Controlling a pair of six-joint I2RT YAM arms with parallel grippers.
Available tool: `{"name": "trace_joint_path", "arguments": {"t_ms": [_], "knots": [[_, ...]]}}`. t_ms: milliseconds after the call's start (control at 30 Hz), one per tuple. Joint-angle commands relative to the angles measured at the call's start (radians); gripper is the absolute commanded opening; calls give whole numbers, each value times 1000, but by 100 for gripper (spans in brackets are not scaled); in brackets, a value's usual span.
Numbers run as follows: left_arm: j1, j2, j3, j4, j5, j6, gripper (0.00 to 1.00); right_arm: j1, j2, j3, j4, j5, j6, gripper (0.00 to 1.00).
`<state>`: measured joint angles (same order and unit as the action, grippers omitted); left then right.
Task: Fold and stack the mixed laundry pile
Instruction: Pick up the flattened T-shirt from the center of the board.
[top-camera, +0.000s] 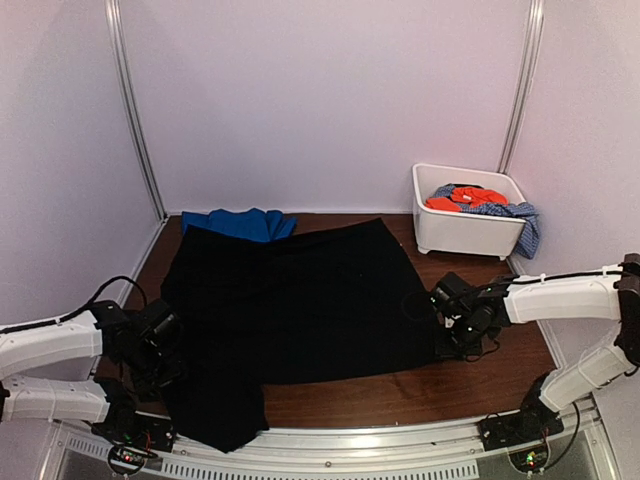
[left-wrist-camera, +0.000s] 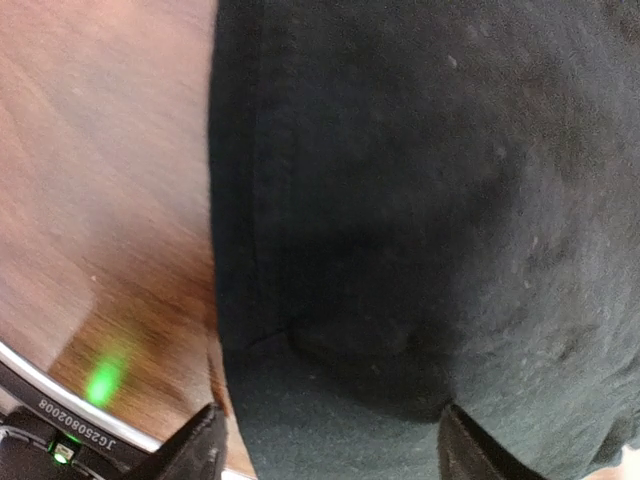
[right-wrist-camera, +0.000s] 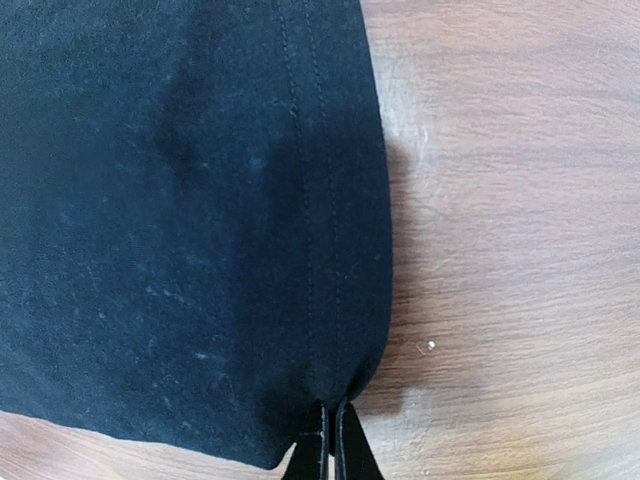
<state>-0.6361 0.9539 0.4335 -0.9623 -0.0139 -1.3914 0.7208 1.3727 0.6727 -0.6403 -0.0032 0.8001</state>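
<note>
**Top external view.**
- Black garment (top-camera: 300, 300): spread flat across the middle of the table (top-camera: 480, 385), one near corner hanging over the front edge.
- Blue garment (top-camera: 240, 222): bunched at the far edge, touching the black one's far hem.
- Tub (top-camera: 465, 235): far right, close behind the right arm. It holds the orange-red garment (top-camera: 465, 197) and the speckled garment (top-camera: 512, 215), the latter spilling over the right rim.
- Left gripper (top-camera: 168, 335): at the black garment's left edge.
- Right gripper (top-camera: 450, 335): at its right near corner.
- Risk: a one-sided lift is likely to skew the fold or drag the cloth into the blue garment.

**Left wrist view.**
- Left gripper (left-wrist-camera: 330, 460): fingers stand wide apart, the black cloth's seamed edge lying between them, nothing pinched.
- Risk: closing from here may catch only the top layer, or a thick ridge of cloth, since the edge looks doubled under the jaws.

**Right wrist view.**
- Right gripper (right-wrist-camera: 328, 445): fingers pressed together on the very corner of the black garment's stitched hem, bare table to the right.
- Risk: the bite looks thin and right at the edge, so the hem may slip free once the cloth's weight comes onto it.
</note>
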Motion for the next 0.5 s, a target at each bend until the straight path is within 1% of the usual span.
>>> {"name": "trace_joint_path", "arguments": {"t_ms": [0, 67, 200, 300, 400, 467], "knots": [[-22, 26, -4, 30, 5, -23, 64, 4, -16, 8, -4, 25, 1, 0], [-22, 41, -15, 44, 13, -24, 60, 4, -15, 4, 1, 21, 1, 0], [-24, 67, -78, 112, 86, -49, 56, 3, -11, 7, 7, 16, -2, 0], [-23, 81, -106, 145, 101, -59, 51, 1, -11, 11, 10, 14, -8, 0], [-24, 73, -101, 145, 95, -52, 34, -3, -15, 13, 12, 10, -12, 0], [-24, 55, -81, 126, 87, -45, 19, -5, -24, 14, 15, 7, -13, 0]]}}
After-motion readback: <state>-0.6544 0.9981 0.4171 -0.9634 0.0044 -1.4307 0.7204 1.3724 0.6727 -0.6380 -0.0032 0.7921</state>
